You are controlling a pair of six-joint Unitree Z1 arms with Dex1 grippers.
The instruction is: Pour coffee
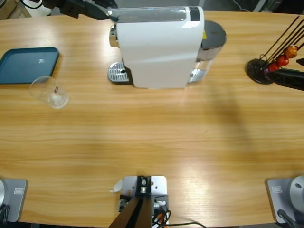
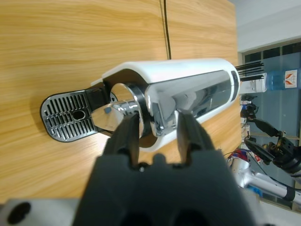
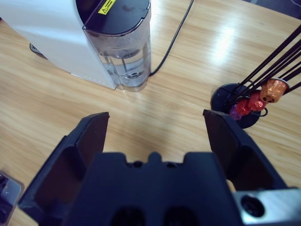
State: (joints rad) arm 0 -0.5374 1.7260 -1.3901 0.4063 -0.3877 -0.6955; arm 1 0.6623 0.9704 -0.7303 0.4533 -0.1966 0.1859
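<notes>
The right gripper (image 3: 155,129) hovers over bare table, jaws spread wide and empty, near the capsule rack (image 3: 244,103). The left wrist view shows the left gripper (image 2: 155,125) clamped on the coffee machine's chrome lever (image 2: 164,110). The tumbler (image 1: 50,91) beside the blue tray (image 1: 26,64) seems dry; no coffee visible.

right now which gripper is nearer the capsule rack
Right. The right gripper hovers open beside the capsule rack; the left gripper is at the coffee machine's lever, far across the table.
</notes>
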